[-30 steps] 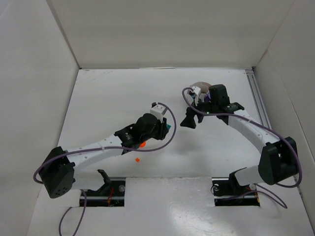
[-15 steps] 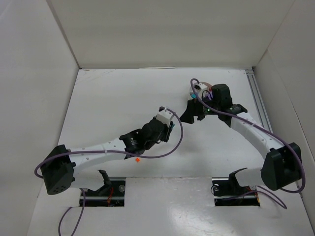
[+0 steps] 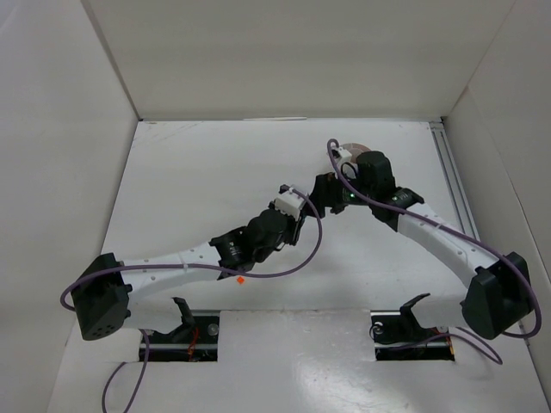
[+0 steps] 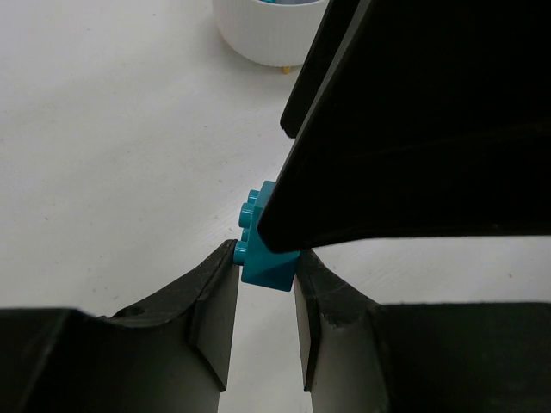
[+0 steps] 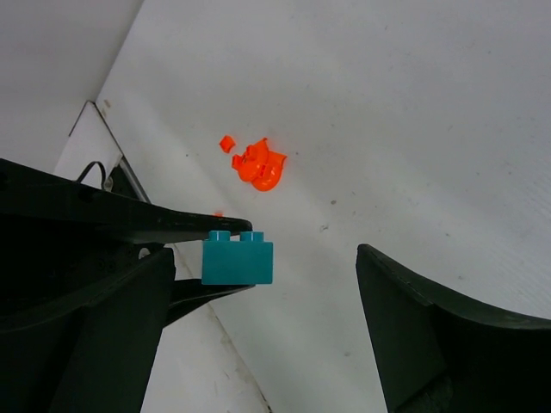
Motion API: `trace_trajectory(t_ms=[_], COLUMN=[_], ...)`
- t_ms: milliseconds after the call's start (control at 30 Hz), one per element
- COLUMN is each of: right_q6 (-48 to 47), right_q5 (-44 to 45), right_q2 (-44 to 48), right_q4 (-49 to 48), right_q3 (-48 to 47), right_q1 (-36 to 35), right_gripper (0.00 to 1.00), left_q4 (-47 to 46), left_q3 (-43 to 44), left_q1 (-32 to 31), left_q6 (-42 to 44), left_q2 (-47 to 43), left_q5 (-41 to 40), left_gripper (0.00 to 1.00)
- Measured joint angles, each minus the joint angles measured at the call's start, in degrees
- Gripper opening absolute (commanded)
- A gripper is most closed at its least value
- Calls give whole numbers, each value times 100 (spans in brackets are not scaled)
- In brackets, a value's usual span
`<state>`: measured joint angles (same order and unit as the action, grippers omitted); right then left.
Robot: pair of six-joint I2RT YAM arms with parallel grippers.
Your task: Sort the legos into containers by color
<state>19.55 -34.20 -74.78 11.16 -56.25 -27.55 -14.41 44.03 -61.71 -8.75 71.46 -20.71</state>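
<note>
I find one teal brick [image 4: 263, 249] clamped between the left gripper's [image 4: 263, 268] fingers, short of the white dish [image 4: 258, 39]. The right gripper [image 3: 325, 191] stands wide apart and holds nothing, close against the left one. Orange bits [image 5: 260, 163] lie loose on the table [image 5: 430, 103].

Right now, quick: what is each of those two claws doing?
Left gripper: closed on the small teal plastic brick.
Right gripper: open, holding nothing.
</note>
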Motion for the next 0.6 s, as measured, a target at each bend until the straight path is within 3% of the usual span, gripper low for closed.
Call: trace_trajectory(t_ms=[600], right_q6=[439], right_q5=[101], right_q2=[-105], right_q4=[-391], right_q3=[0], right_q1=[-304], right_gripper=[48], left_q4=[-382], left_q3=[-52], left_q1=[-107], left_q6=[116], left_q2=[-70], left_q5=[-396], left_gripper=[0])
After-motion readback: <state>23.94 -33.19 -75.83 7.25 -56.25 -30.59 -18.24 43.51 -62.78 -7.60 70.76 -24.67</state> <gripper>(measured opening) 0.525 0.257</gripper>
